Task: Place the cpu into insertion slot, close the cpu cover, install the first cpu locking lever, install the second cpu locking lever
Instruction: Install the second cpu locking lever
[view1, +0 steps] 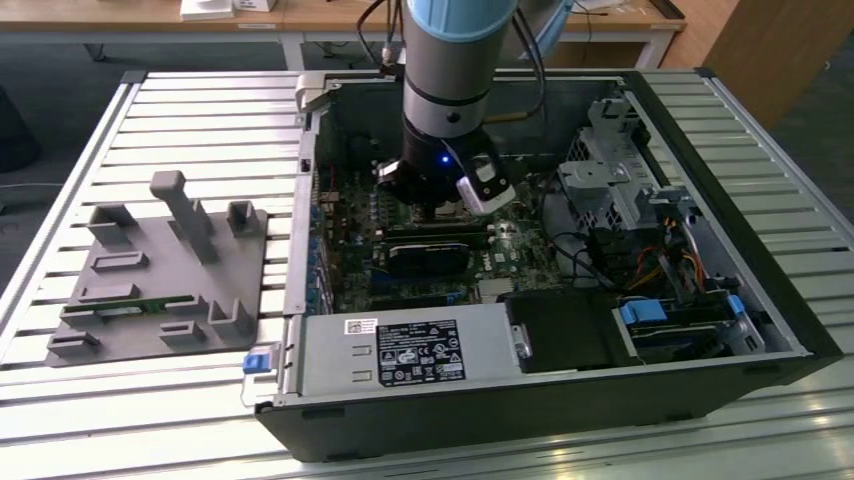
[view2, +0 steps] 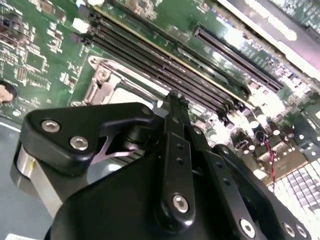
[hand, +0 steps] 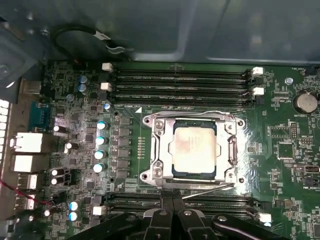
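Note:
In the first wrist view the cpu (hand: 192, 147), a dull grey-brown square, lies seated in the insertion slot (hand: 150, 175). The silver cpu cover (hand: 159, 150) lies flat around it, the chip showing through its window. One wire locking lever (hand: 195, 112) runs along one socket edge, next to memory slots. The other lever (hand: 210, 190) runs slanted along the opposite edge, and its end meets my gripper (hand: 168, 199), whose fingers stand shut together. I cannot tell whether the lever is pinched. In the exterior view the gripper (view1: 438, 210) is low inside the computer case, over the motherboard.
Long black memory slots (hand: 180, 82) flank the socket on two sides. Inside the case sit a power supply (view1: 400, 355) and a drive cage (view1: 607, 190) with cables. A grey fixture (view1: 160, 270) stands on the slatted table at the exterior view's left.

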